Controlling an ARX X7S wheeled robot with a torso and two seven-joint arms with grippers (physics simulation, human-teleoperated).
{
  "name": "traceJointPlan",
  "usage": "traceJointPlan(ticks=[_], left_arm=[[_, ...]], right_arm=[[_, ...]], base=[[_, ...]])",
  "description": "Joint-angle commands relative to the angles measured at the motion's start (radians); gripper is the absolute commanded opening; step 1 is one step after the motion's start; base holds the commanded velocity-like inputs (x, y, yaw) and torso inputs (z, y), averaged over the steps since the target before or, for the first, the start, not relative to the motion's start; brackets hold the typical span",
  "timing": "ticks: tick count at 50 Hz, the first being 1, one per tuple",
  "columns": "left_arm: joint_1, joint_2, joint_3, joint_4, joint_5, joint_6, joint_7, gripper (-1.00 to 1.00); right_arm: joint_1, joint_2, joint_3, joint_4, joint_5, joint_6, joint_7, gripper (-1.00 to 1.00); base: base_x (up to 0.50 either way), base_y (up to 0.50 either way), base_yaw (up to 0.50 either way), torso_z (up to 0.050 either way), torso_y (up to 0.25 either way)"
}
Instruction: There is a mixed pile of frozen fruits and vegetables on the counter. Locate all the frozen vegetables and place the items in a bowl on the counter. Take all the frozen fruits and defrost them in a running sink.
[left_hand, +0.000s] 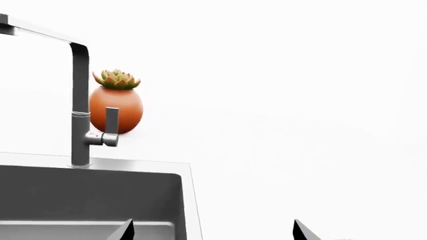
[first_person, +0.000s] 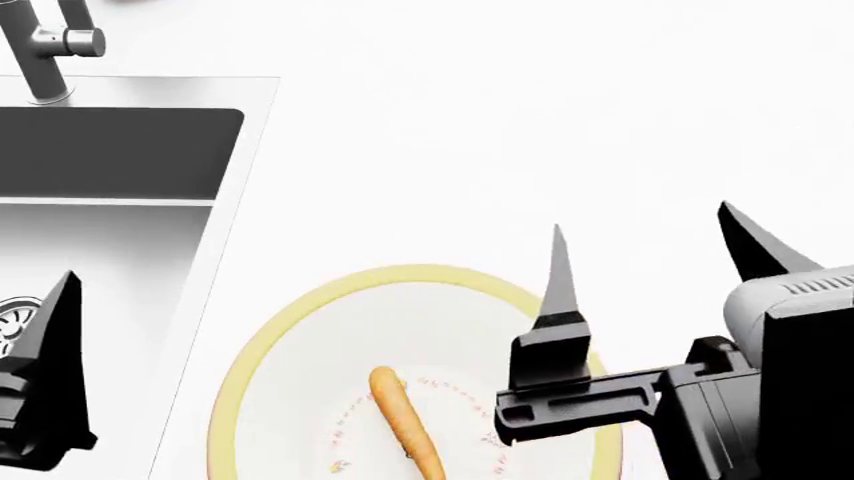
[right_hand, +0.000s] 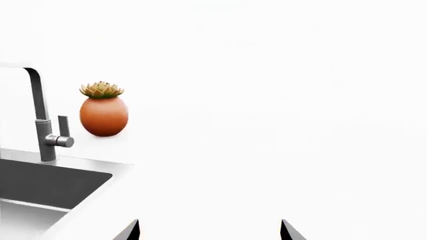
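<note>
A slim orange carrot (first_person: 404, 420), one of the frozen vegetables, lies inside the wide bowl (first_person: 307, 310) with the pale yellow rim, on the white counter (first_person: 534, 120). My right gripper (first_person: 643, 225) hovers over the bowl's right rim, open, with nothing between its fingers. It also shows open in the right wrist view (right_hand: 209, 223). My left gripper (left_hand: 213, 223) is open and empty, and one finger (first_person: 56, 330) hangs over the grey sink (first_person: 120, 150). The frozen fruits are out of view.
A tall grey faucet (left_hand: 80, 100) stands at the sink's back edge. An orange pot with a green succulent (left_hand: 115, 110) sits behind it on the counter. The sink's slotted drain (first_person: 11, 325) shows beside my left finger.
</note>
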Motion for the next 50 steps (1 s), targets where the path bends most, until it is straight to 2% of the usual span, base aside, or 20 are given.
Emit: traceJointPlan(ticks=[1,10,15,17,26,36,50], left_arm=[[-0.004,-0.008,-0.008,-0.013,0.001,0.015,0.004,1.00],[-0.003,-0.021,-0.034,0.005,-0.018,0.028,0.003,1.00],[0.004,-0.019,-0.042,-0.004,-0.013,0.045,0.008,1.00],[-0.002,-0.019,-0.046,-0.005,-0.023,0.041,0.002,1.00],[-0.002,-0.016,-0.032,-0.012,-0.019,0.047,0.002,1.00],[-0.011,-0.029,-0.045,-0.017,-0.024,0.049,-0.009,1.00],[-0.008,-0.038,-0.037,-0.016,-0.018,0.053,-0.014,1.00]], right_arm=[[-0.182,0.059,0.149,-0.076,-0.065,-0.095,-0.010,1.00],[-0.192,0.068,0.149,-0.082,-0.025,-0.075,0.031,1.00],[-0.234,0.035,0.158,-0.061,-0.008,-0.093,0.036,1.00],[-0.227,0.044,0.132,-0.066,-0.045,-0.078,0.035,1.00],[-0.203,0.078,0.168,-0.100,0.045,-0.062,0.107,1.00],[-0.192,0.100,0.154,-0.140,0.027,-0.067,0.077,1.00],[-0.195,0.104,0.148,-0.150,0.018,-0.098,0.045,1.00]], base=[[0.00,0.00,0.00,0.000,0.000],[0.00,0.00,0.00,0.000,0.246],[0.00,0.00,0.00,0.000,0.250],[0.00,0.00,0.00,0.000,0.250],[0.00,0.00,0.00,0.000,0.250],[0.00,0.00,0.00,0.000,0.000],[0.02,0.49,0.00,0.000,0.000]])
